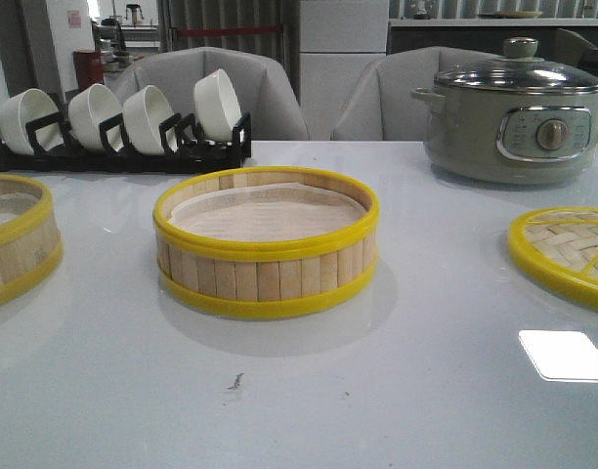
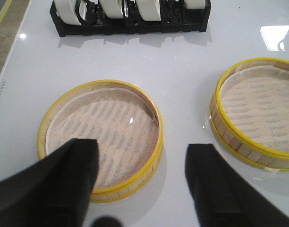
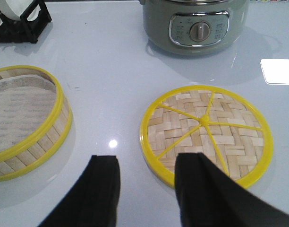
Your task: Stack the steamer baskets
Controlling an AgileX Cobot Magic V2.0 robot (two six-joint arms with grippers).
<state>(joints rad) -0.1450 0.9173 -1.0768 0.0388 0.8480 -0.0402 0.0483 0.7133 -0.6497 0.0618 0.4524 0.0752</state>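
Front view: steamer baskets (image 1: 265, 244) (image 1: 16, 239) apart (unstacked) | left fingers (image 2: 76, 175) wide | right fingers (image 3: 104, 187) wide

A bowl rack (image 1: 118, 137), grey pot (image 1: 515, 122) and woven lid (image 1: 565, 256) sit on the white table (image 1: 377, 391).

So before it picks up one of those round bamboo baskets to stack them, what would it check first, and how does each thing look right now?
1. Left hand open: ok, fingers apart, nothing held.
2. Right hand open: ok, empty.
3. Left bamboo steamer basket with yellow rims within the left hand's reach: ok, it lies just beneath that hand.
4. Centre bamboo steamer basket with yellow rims free on top for stacking: ok, only its white paper liner is inside.
5. Flat woven bamboo lid out of the way: ok, it lies apart on the right.
6. Fingers straddling the left basket's rim: ok, one is over the liner, the other outside.
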